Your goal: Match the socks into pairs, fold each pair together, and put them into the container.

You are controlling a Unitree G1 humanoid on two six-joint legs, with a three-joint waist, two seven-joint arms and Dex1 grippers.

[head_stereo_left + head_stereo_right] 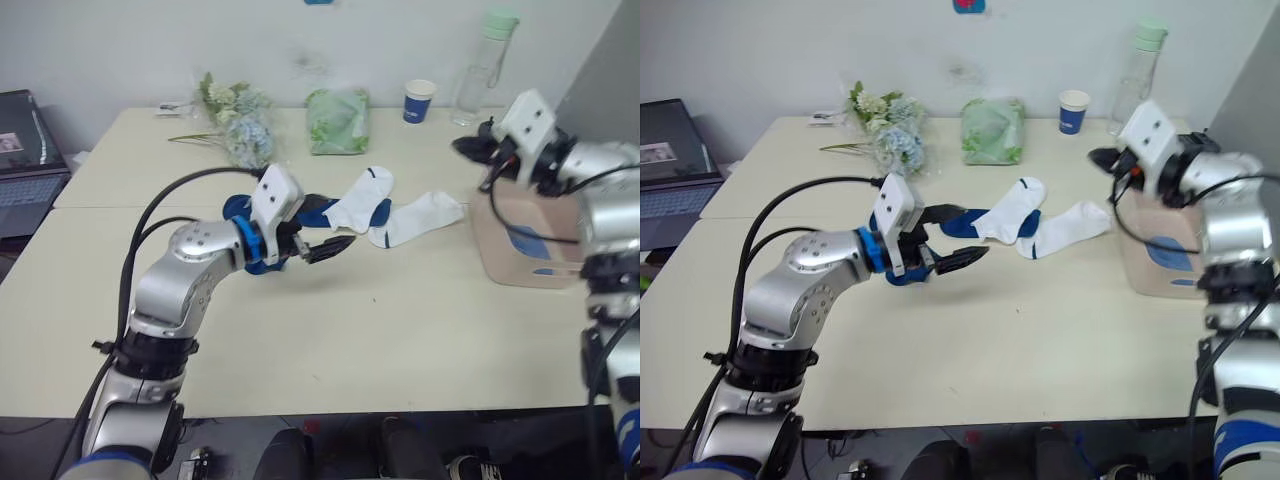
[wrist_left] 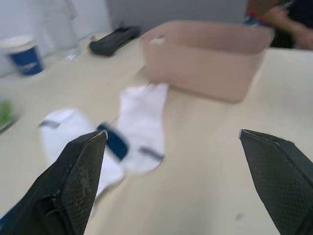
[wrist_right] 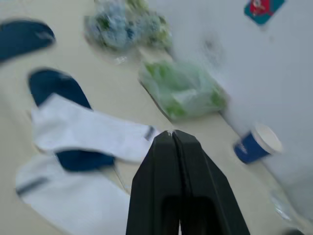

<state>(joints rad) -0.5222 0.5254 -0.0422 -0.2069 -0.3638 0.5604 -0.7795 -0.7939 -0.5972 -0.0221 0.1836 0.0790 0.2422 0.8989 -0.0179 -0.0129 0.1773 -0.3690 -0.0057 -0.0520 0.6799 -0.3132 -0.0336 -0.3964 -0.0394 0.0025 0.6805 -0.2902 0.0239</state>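
Two white socks with a thin navy stripe each lie side by side at mid-table, also in the left wrist view (image 2: 142, 122). A dark navy sock (image 1: 312, 210) lies partly under them, and another navy one (image 3: 19, 36) lies further left. My left gripper (image 1: 328, 226) hovers open just left of this pile, holding nothing. The pale pink container (image 1: 520, 265) stands at the right edge, with something light blue (image 1: 1170, 255) showing inside it. My right gripper (image 1: 463, 147) hangs shut and empty above the container's far left corner.
Along the back of the table are a blue paper cup (image 1: 420, 100), a clear bottle with a green cap (image 1: 482, 65), a green cloth bundle (image 1: 338, 120) and a bunch of flowers (image 1: 235, 120). A laptop (image 1: 25, 165) sits at the far left.
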